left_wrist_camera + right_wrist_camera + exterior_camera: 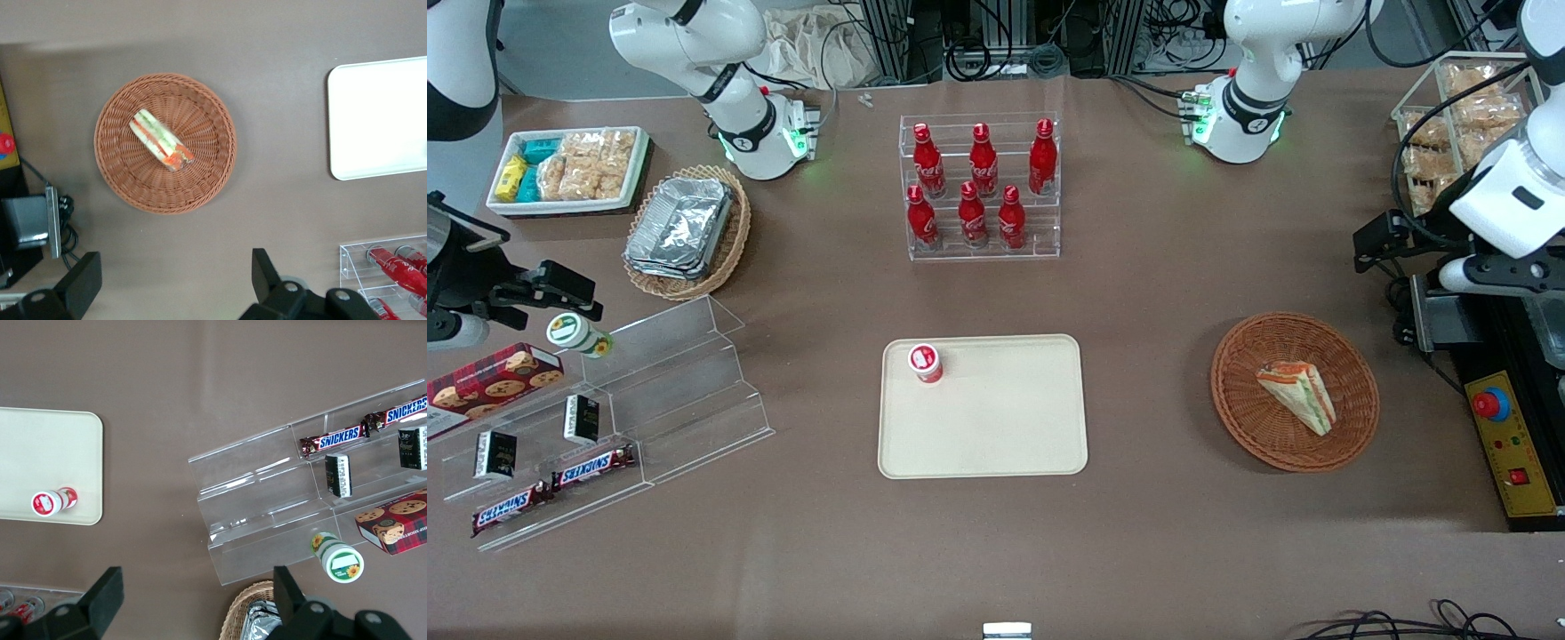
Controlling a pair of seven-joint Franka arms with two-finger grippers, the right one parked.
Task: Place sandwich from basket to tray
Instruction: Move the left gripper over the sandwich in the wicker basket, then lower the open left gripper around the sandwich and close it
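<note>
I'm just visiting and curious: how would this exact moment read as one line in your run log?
stage: before pickup | sandwich: in basket | tray: holds only a small red cup | gripper: open, above table beside basket, holding nothing

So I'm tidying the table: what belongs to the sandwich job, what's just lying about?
Job: sandwich, in the basket; tray; gripper, open, up above the table beside the basket.

Lying about: small red cup on the tray; cola bottles; foil containers; Snickers bars.
</note>
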